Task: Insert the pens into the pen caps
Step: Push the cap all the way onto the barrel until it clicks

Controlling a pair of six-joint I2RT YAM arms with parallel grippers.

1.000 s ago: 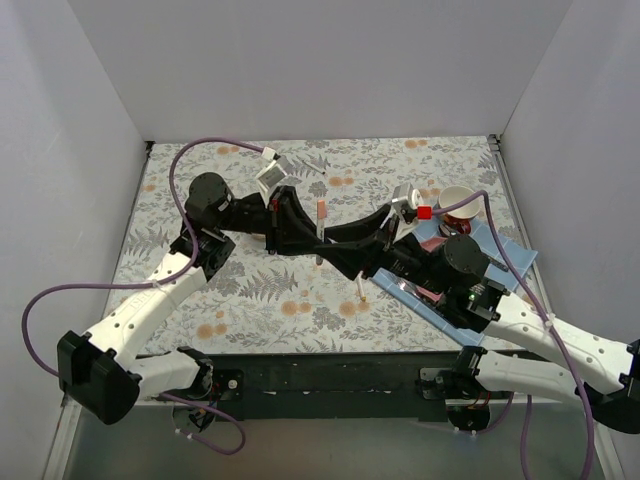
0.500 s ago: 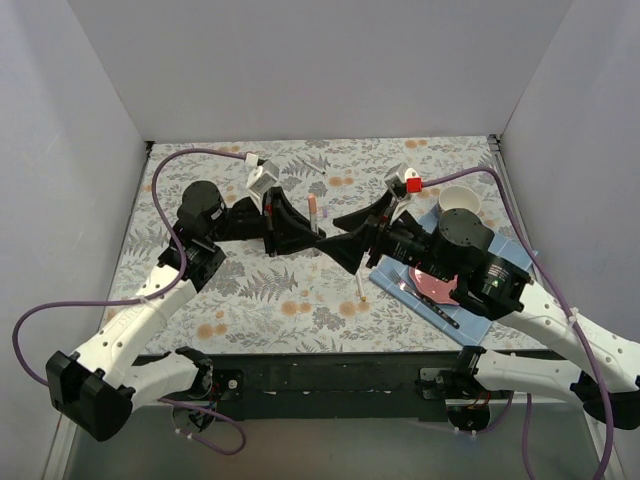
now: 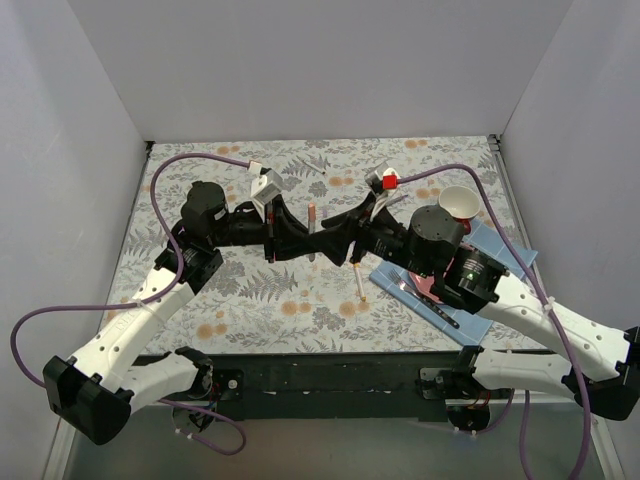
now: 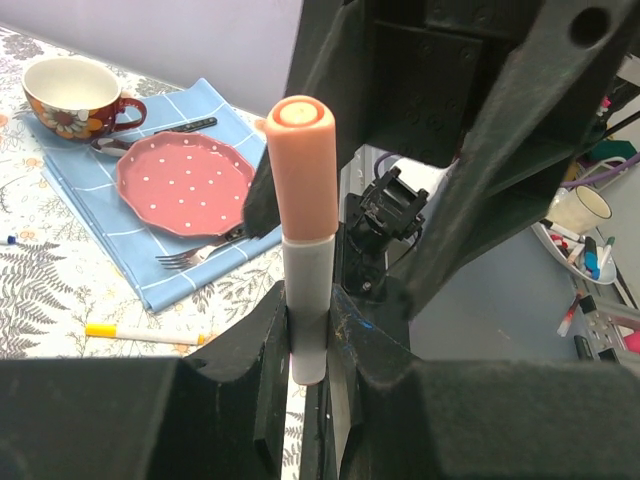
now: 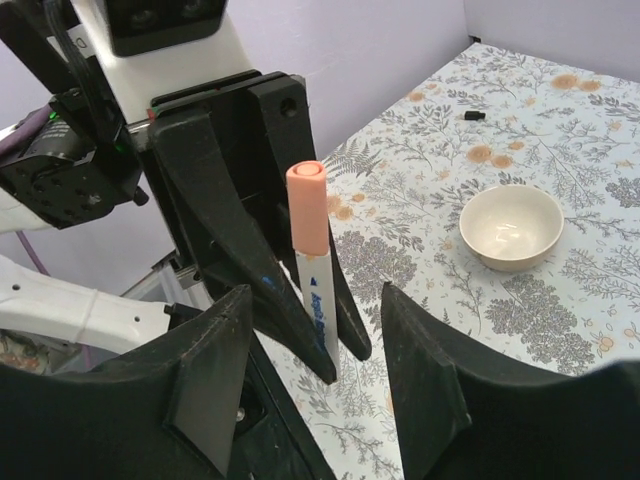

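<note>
The pen [image 4: 305,300] stands upright above the middle of the flowered cloth [image 3: 250,290]. Its white barrel is clamped between the fingers of the left gripper [image 4: 308,345], and the orange-pink cap [image 4: 300,150] sits on its top end. That upright hold seems meant to offer the capped end to the right gripper [image 5: 318,295], whose fingers are spread wide on either side of the pen and touch nothing, probably ready to press the cap home. A second pen [image 4: 150,333] with a yellow end lies on the cloth near the blue napkin [image 4: 90,190]. The bowl [image 5: 510,258] is empty, the cup [image 4: 70,110] looks empty, and the plate [image 4: 185,180] is bare, with a fork [image 4: 200,255] just beside it
</note>
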